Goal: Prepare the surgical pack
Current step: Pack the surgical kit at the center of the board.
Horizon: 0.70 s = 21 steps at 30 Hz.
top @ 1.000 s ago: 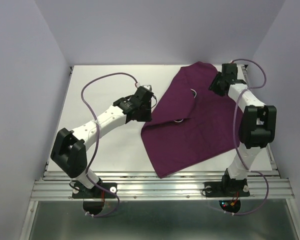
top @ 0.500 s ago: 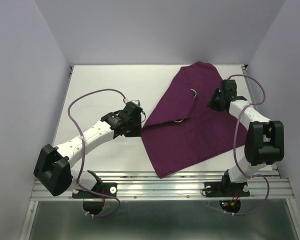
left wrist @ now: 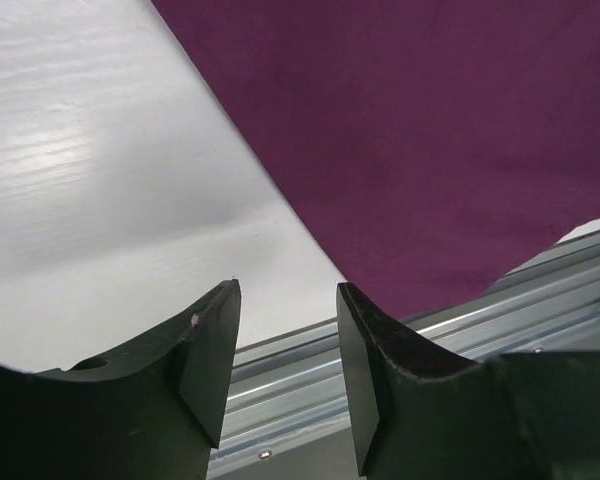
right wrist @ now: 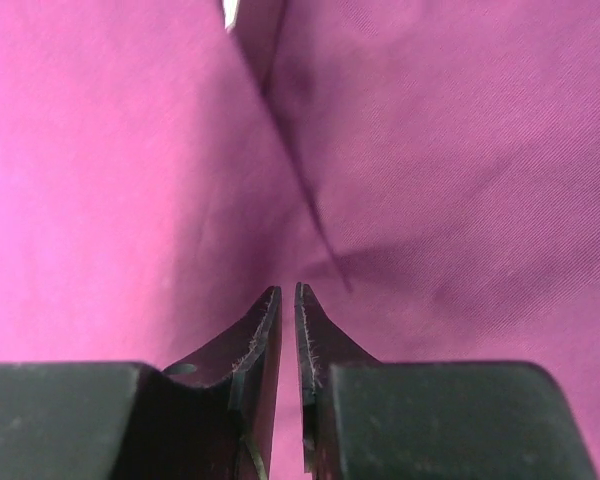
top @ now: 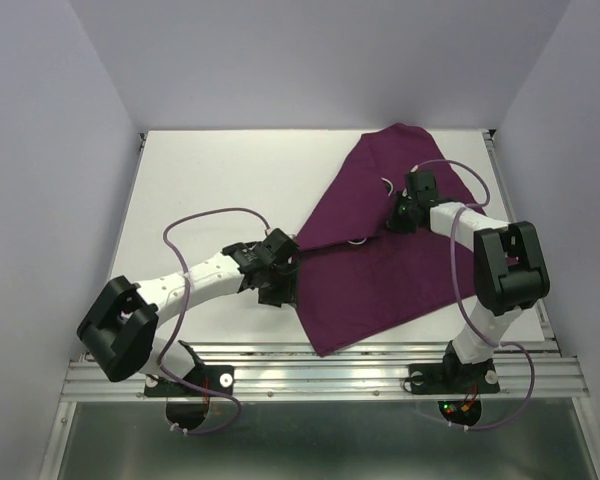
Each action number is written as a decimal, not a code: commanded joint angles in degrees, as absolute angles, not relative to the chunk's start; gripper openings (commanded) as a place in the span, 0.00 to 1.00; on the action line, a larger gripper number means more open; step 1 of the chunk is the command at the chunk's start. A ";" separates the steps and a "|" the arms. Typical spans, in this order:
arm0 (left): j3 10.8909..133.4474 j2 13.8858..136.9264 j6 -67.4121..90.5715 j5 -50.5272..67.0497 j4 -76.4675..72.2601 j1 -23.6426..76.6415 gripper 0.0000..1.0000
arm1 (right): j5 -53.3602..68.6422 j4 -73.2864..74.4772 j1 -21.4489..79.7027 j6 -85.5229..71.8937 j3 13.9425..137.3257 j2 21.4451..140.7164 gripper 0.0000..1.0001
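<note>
Both arms have shifted since a second ago: the left gripper [top: 283,272] has come nearer along the white table [top: 210,180] to the left edge of the large dark-purple cloth [top: 380,275], and the right gripper [top: 404,214] has come in from the cloth's far right corner to its middle.

That cloth lies spread over the right half of the table, with one corner pointing to the far wall and another reaching the grooved aluminium rail [top: 330,372] at the near edge. A folded flap crosses its left part. Two small pale loops [top: 387,183] peek out at the folds, too small to identify.

In the left wrist view, the dark fingers [left wrist: 205,350] stand well apart with nothing between them, hanging over bare table just beside the cloth's edge.

In the right wrist view, the fingers [right wrist: 260,345] are drawn almost together, leaving only a thin slit. Their tips sit at a raised crease in the fabric; whether any cloth is pinched I cannot tell.
</note>
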<state>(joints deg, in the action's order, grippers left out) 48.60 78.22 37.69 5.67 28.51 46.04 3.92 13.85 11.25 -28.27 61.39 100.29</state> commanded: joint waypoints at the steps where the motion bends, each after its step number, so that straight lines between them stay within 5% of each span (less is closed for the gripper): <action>1: 48.60 81.55 35.59 7.47 28.12 48.95 0.55 | 3.34 10.72 10.81 -28.30 63.98 102.21 0.16; 21: 51.42 92.02 32.34 12.92 18.72 53.52 0.56 | -4.22 12.48 10.81 -28.83 61.79 106.70 0.17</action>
<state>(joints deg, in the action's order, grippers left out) 49.93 91.15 34.11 12.08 20.64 53.01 1.10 11.49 10.96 -28.77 62.19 104.57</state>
